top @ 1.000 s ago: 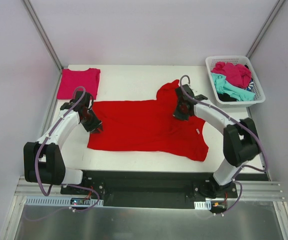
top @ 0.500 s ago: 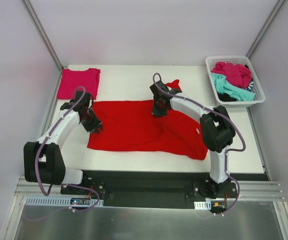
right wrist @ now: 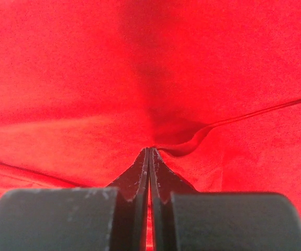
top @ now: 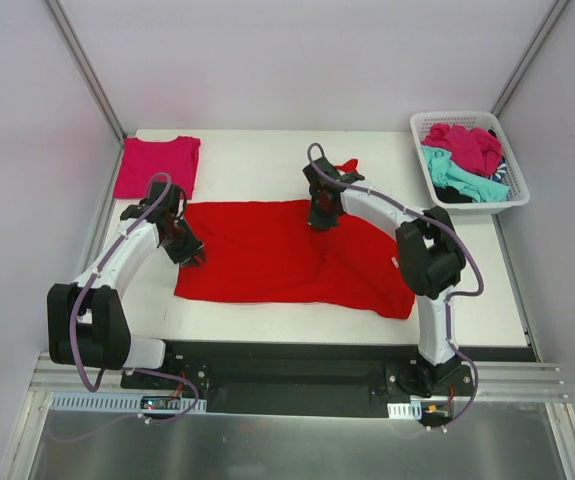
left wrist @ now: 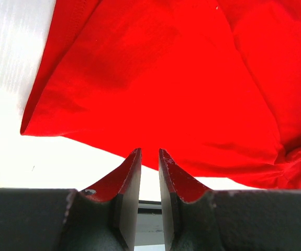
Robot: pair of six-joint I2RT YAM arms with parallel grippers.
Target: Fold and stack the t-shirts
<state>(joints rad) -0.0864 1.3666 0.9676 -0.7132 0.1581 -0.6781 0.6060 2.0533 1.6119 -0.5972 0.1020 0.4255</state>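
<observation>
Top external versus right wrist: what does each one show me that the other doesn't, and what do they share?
Only top external: the whole table layout, with the folded pink t-shirt at the far left corner, the white basket of unfolded shirts at far right, and the left gripper at the red shirt's left edge.
Only right wrist: the fingertips pressed together with cloth puckered at their tips.
Both: the red t-shirt and the right gripper at its far edge.
</observation>
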